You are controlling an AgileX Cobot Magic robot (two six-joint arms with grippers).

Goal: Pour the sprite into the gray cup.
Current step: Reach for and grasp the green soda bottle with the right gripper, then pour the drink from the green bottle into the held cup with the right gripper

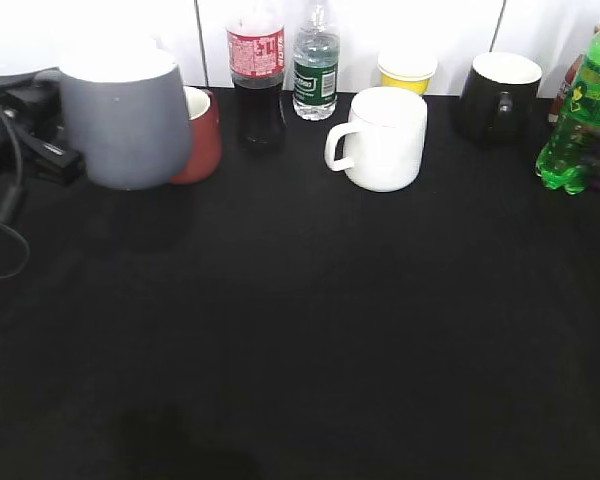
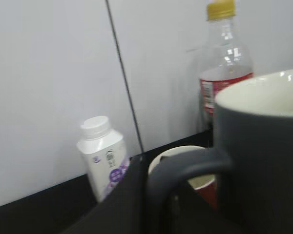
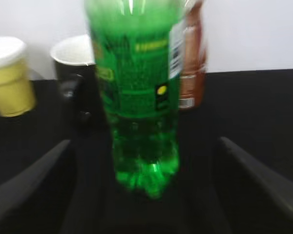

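Gray cup point(image 1: 126, 118) at far left of black table point(image 1: 300, 330), raised, hiding part of brick-red mug point(image 1: 202, 133) behind it. Left gripper point(image 2: 151, 195) seen only as dark finger point(image 2: 124, 204) touching cup handle point(image 2: 185, 168); closed on it. Sprite point(image 1: 584, 115) at far right edge, upright, blurred. Right gripper point(image 3: 146, 195) spread wide, 2 fingers point(image 3: 24, 187) either side of bottle base, clear of it, gripping nothing. Between them: cola bottle point(image 1: 257, 75), clear bottle with dark green label point(image 1: 316, 62), white mug point(image 1: 383, 138), yellow tub point(image 1: 407, 72), black mug point(image 1: 499, 95). White milk bottle point(image 2: 103, 157) against wall, left wrist view.
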